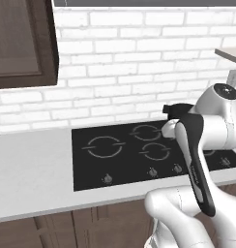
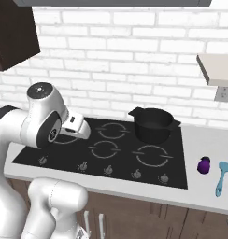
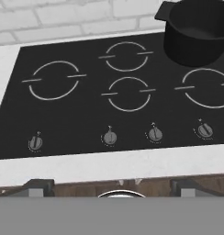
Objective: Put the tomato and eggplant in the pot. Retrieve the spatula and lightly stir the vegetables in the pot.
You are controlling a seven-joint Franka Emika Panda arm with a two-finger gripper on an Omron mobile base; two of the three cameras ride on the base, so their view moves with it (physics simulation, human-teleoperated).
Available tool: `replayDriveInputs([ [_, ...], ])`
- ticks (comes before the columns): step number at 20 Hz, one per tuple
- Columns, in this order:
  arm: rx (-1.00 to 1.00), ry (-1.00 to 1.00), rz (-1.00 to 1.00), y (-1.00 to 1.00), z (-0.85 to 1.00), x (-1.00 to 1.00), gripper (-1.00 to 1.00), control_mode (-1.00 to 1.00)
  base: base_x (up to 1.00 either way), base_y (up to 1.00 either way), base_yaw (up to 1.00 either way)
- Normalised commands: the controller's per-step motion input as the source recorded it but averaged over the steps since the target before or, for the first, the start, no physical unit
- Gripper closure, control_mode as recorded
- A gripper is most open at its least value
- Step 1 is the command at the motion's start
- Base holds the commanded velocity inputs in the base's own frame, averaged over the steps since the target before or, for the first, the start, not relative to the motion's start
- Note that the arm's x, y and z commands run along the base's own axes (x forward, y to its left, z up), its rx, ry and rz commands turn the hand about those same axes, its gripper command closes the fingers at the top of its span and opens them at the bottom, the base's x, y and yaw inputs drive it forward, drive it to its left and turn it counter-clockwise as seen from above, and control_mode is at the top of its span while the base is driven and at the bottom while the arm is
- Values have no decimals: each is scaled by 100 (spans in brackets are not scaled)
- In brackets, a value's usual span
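While the jaws stand wide and empty above the stove (image 3: 86, 114), the pot (image 2: 153, 124) sits at its two o'clock corner. On the desk (image 2: 204, 191) at four o'clock lie the smooth, slippery eggplant (image 2: 203, 165) and light, stiff spatula (image 2: 222, 177), best pinched mid-handle. No tomato can be made out.

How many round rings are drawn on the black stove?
4 visible grey rings on the flat black glass cooktop: far left, back middle, front middle, right. The squat matte black pot may hide another.

Black cooktop (image 2: 111, 149) in white counter (image 1: 33, 169); brick wall (image 2: 134, 56) behind.
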Motion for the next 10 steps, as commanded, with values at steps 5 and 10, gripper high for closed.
replayDriveInputs([
  [5,0,0,0,0,0,0,-100,100,-37,-16,0],
  [10,0,0,0,0,0,0,-100,100,-50,-66,0],
])
